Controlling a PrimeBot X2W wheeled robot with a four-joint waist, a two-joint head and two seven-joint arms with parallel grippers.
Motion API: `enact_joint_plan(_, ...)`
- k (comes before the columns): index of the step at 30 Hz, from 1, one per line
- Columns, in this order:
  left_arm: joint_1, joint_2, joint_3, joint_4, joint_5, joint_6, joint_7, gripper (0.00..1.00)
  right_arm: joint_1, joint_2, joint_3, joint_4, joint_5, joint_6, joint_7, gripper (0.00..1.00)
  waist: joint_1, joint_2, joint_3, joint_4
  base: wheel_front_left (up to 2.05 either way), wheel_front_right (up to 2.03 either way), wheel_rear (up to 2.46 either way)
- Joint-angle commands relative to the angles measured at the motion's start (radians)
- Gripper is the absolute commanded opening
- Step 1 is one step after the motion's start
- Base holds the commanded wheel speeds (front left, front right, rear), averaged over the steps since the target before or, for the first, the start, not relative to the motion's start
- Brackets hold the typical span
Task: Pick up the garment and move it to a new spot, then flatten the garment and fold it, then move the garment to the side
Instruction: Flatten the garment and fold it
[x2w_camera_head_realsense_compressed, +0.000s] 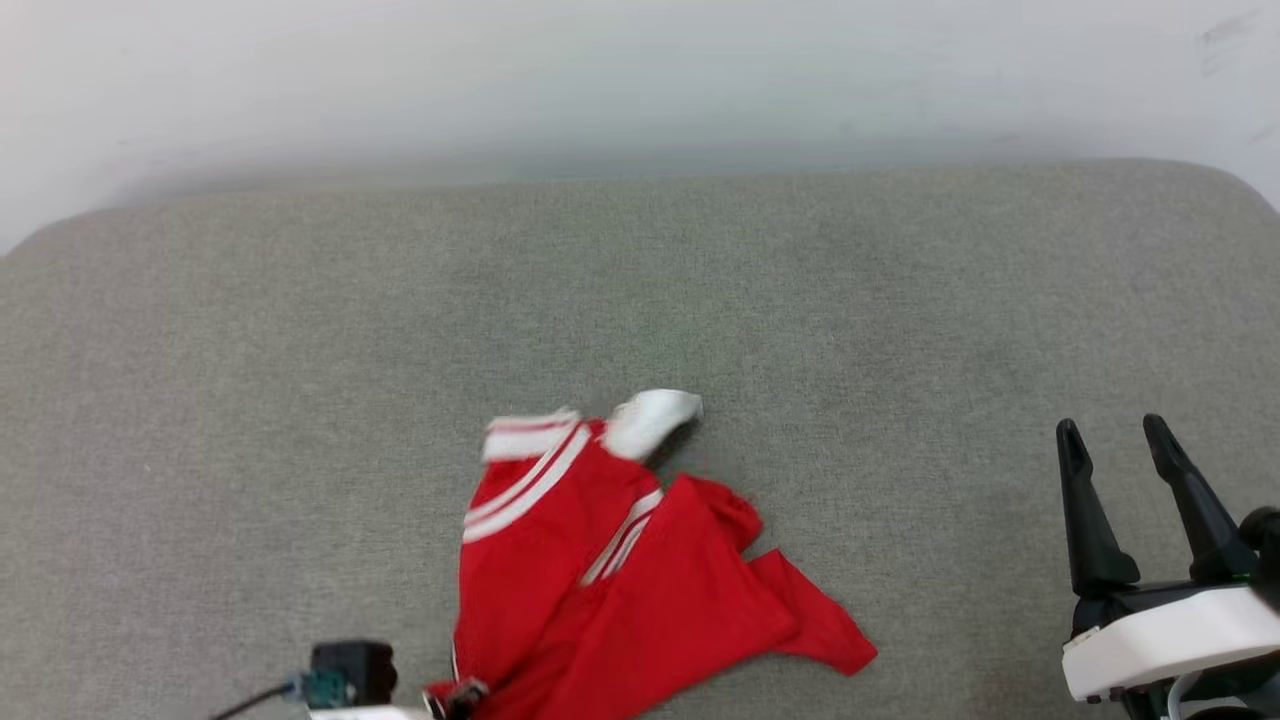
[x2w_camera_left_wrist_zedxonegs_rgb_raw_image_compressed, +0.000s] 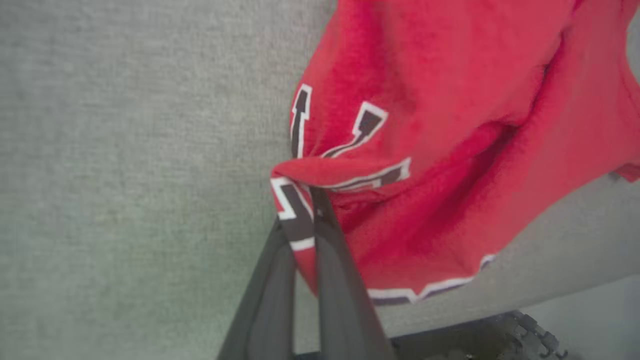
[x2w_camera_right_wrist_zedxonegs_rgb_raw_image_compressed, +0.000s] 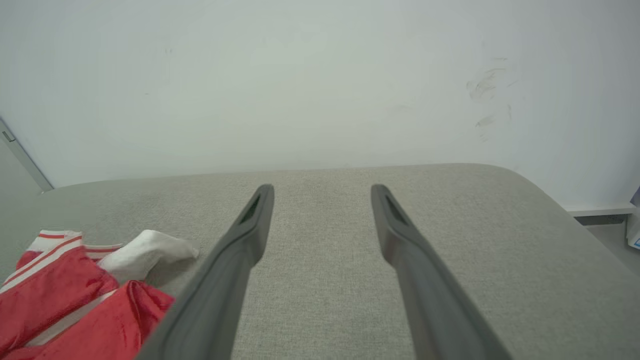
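On grey pad (x2w_camera_head_realsense_compressed: 300, 350), garment (x2w_camera_head_realsense_compressed: 600, 590) lengthwise, sleeve (x2w_camera_head_realsense_compressed: 652, 418) farthest.

Garment (x2w_camera_head_realsense_compressed: 600, 590) lower part cut off by head view bottom edge; lettering (x2w_camera_left_wrist_zedxonegs_rgb_raw_image_compressed: 367, 125) folded, creased, unreadable

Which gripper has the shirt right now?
The left gripper, pinched shut on a lettered fold of the garment. The right gripper stands open, apart from it.

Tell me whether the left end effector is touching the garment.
Touching. In the left wrist view the left end effector grips the garment, lettered fabric pinched between its fingers.
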Motion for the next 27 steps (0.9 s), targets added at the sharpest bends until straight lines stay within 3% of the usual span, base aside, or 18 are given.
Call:
enact_joint_plan(1,0.032,-0.016,-0.007,0.006,-0.016,0.003,0.003,0.00,0.017,0.001,0.001,-0.002,-0.007,-0.001,0.003,1.00,0.0000,0.0000,-0.012,0.002,0.00,0.00,0.00)
enact_joint_plan(3,0.072,-0.032,-0.022,0.018,-0.035,-0.003,0.007,0.00,0.022,0.001,0.004,-0.001,-0.010,-0.001,0.009,1.00,0.0000,0.0000,-0.028,0.003,0.00,0.00,0.00)
enact_joint_plan(4,0.080,-0.040,-0.027,0.020,-0.037,-0.005,0.001,0.36,0.025,0.001,0.005,-0.002,-0.010,-0.001,0.008,1.00,0.0000,0.0000,-0.033,0.004,0.00,0.00,0.00)
enact_joint_plan(5,0.082,-0.046,-0.032,0.021,-0.034,-0.005,-0.010,0.91,0.028,0.001,0.005,-0.002,-0.010,-0.001,0.011,1.00,0.0000,0.0000,-0.040,0.004,0.00,0.00,0.00)
enact_joint_plan(6,0.082,-0.052,-0.038,0.020,-0.029,-0.006,-0.021,1.00,0.032,0.001,0.005,-0.003,-0.012,-0.001,0.014,1.00,0.0000,0.0000,-0.046,0.005,0.00,0.00,0.00)
enact_joint_plan(20,-0.071,-0.052,-0.040,-0.062,0.119,-0.016,-0.247,1.00,0.060,0.001,0.000,-0.034,-0.019,-0.001,0.043,1.00,0.0000,0.0000,-0.103,-0.001,0.00,0.00,0.00)
enact_joint_plan(23,-0.135,-0.041,-0.061,-0.056,0.143,-0.039,-0.232,1.00,0.058,0.001,-0.002,-0.042,-0.018,-0.001,0.045,1.00,0.0000,0.0000,-0.094,-0.003,0.00,0.00,0.00)
enact_joint_plan(27,-0.230,-0.013,-0.122,-0.025,0.151,-0.108,-0.122,1.00,0.048,0.001,0.004,-0.049,-0.017,-0.001,0.044,1.00,0.0000,0.0000,-0.069,-0.011,0.00,0.00,0.00)
